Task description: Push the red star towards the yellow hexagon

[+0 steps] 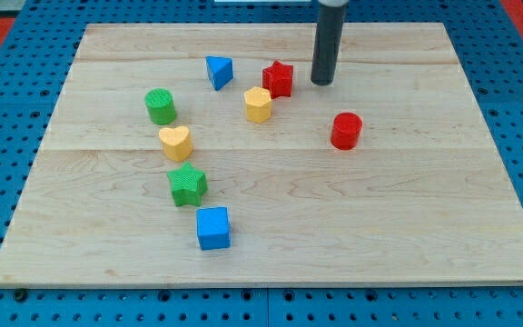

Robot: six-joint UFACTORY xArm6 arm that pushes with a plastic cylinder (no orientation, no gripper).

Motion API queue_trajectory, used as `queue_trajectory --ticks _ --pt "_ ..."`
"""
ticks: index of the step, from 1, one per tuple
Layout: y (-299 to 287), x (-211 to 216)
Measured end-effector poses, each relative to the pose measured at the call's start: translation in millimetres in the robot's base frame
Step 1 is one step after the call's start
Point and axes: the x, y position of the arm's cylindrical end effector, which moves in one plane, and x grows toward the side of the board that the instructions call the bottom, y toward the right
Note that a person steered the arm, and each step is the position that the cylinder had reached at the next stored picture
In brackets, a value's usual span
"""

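Note:
The red star lies near the view's top centre of the wooden board. The yellow hexagon sits just below and left of it, nearly touching. My tip stands a short way to the right of the red star, with a small gap between them. The rod rises straight up out of the view's top.
A blue triangle lies left of the star. A green cylinder, a yellow heart, a green star and a blue cube run down the left. A red cylinder sits at the right.

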Motion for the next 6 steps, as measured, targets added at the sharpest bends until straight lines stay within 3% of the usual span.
queue_trajectory --ticks 1,2,3,5,6 --pt "-55 -1" --pt "-57 18" --pt "-56 -4" --pt "-104 -8" --pt "-101 42"
